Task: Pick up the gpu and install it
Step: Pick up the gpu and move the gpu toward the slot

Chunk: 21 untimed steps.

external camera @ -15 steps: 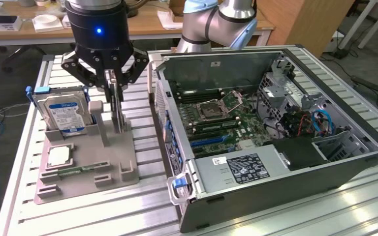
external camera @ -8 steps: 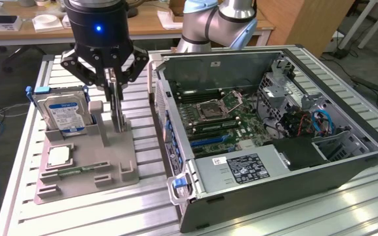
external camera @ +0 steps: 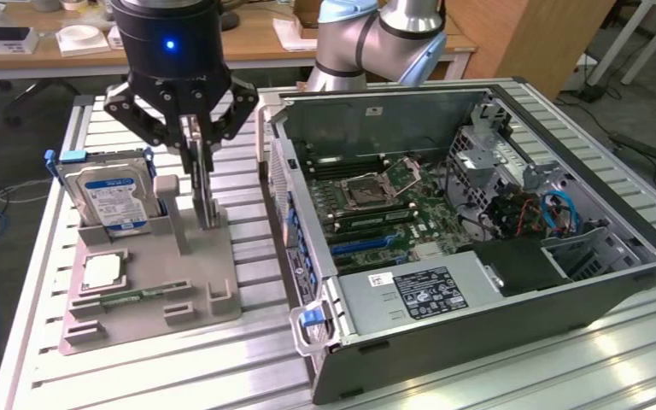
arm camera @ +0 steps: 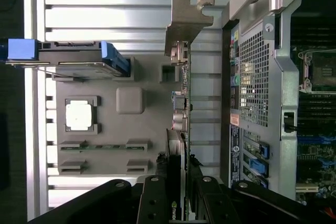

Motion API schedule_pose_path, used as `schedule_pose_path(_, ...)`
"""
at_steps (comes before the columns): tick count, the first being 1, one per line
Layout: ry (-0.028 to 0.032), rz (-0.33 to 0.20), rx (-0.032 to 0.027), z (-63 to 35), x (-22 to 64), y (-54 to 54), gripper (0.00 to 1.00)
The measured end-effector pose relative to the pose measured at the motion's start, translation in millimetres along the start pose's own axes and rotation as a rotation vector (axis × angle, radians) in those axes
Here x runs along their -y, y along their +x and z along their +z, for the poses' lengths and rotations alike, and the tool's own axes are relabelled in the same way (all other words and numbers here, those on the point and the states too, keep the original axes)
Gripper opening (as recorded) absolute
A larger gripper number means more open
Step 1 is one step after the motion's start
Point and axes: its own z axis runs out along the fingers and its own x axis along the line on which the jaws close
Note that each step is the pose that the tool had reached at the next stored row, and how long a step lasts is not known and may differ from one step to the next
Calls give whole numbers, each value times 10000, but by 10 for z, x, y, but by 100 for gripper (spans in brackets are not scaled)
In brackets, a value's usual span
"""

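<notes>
The gpu is a thin dark card standing upright and edge-on in the grey holder. My gripper hangs straight above it, its fingers pressed on both faces of the card's upper part. In the wrist view the gpu runs edge-on away from my gripper, with its silver bracket at the far end. Its lower edge is at the holder's slot; I cannot tell whether it is lifted clear.
The holder also carries a hard drive with a blue-white label, a processor chip and a green memory stick. The open computer case lies at the exterior view's right, its motherboard with blue slots exposed.
</notes>
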Motion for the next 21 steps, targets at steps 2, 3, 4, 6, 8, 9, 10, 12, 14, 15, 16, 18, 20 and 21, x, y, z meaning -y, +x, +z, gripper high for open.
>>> schedule_pose_path(2,0,-2,-1,-8,0,0,26)
schedule_pose_path(3,0,-3,-1,-13,-1,0,26)
schedule_pose_path(4,0,-4,-1,-17,-1,0,26)
schedule_pose_path(6,-1,-6,0,-23,-1,0,26)
schedule_pose_path(8,0,-7,-1,-32,-2,0,26)
schedule_pose_path(9,0,-8,-1,-36,-2,0,26)
schedule_pose_path(10,-1,-8,0,-40,-2,0,26)
schedule_pose_path(12,-1,-10,-1,-48,-2,-1,26)
schedule_pose_path(14,-1,-11,-1,-56,-3,-1,26)
schedule_pose_path(15,-1,-11,-1,-61,-3,0,26)
schedule_pose_path(16,0,-12,-1,-66,-3,-1,26)
schedule_pose_path(18,0,-14,-1,-76,-4,0,26)
schedule_pose_path(20,0,-16,-2,-86,-4,-1,26)
schedule_pose_path(21,-1,-17,-1,-90,-4,-1,26)
